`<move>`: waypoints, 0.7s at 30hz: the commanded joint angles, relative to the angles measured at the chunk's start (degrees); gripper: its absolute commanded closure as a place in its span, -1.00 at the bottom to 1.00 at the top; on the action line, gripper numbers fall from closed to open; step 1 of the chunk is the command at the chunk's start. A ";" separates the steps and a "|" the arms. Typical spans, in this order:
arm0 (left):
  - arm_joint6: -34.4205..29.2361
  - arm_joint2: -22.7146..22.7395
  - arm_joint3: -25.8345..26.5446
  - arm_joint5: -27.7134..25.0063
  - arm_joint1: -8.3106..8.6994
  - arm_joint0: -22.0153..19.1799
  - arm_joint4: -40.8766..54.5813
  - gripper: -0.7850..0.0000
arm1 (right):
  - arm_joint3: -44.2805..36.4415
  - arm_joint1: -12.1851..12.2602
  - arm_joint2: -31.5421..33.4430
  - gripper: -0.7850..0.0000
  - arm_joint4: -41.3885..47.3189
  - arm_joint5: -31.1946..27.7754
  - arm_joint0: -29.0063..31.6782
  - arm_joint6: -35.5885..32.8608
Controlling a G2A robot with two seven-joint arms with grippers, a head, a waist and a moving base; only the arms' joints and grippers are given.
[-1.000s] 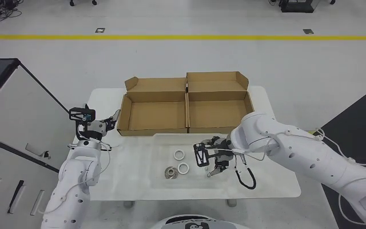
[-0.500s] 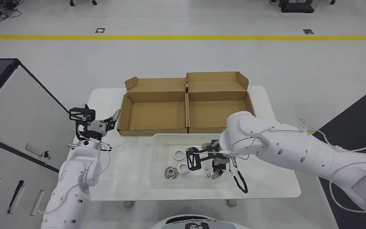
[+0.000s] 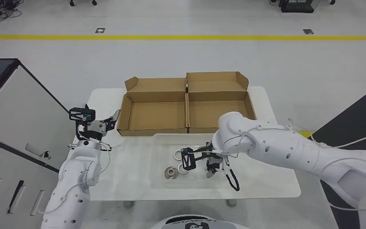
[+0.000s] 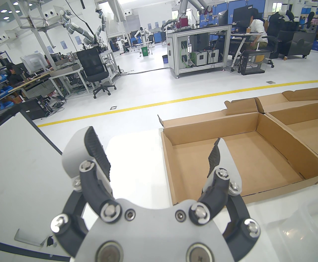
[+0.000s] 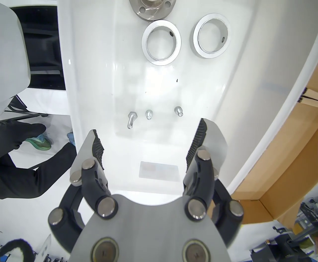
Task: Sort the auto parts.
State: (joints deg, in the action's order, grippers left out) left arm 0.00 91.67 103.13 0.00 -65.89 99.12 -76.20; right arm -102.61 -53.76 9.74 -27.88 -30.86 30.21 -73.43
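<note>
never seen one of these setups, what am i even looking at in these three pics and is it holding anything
It is a two-armed robot at a table, sorting car parts. The top view looks down from a camera above its arms. The other two pictures come from cameras on its wrists, so each shows that arm's own claw up close. The left gripper is near two empty cardboard boxes, and the right gripper is over a white tray. In the tray lie two metal rings, a round flange and three small bolts. Both grippers are open and hold nothing.
</note>
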 commanded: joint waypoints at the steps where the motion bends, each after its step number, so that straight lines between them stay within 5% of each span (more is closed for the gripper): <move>1: 0.00 0.00 0.00 0.00 0.00 0.00 0.00 -1.00 | 0.31 -0.27 0.00 -0.66 -0.14 0.22 0.39 -0.23; 9: 0.00 0.00 0.00 0.00 0.00 0.00 0.00 -1.00 | 0.61 -0.85 0.00 -0.15 -0.49 1.43 1.67 -1.44; 21: 0.00 0.00 0.00 0.00 0.00 0.00 0.00 -1.00 | -0.92 -0.41 0.00 0.01 -0.81 3.48 3.24 -3.50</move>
State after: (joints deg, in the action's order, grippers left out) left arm 0.00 91.67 103.13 0.00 -65.89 99.12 -76.20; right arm -103.50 -54.23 9.74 -28.65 -27.55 33.29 -76.75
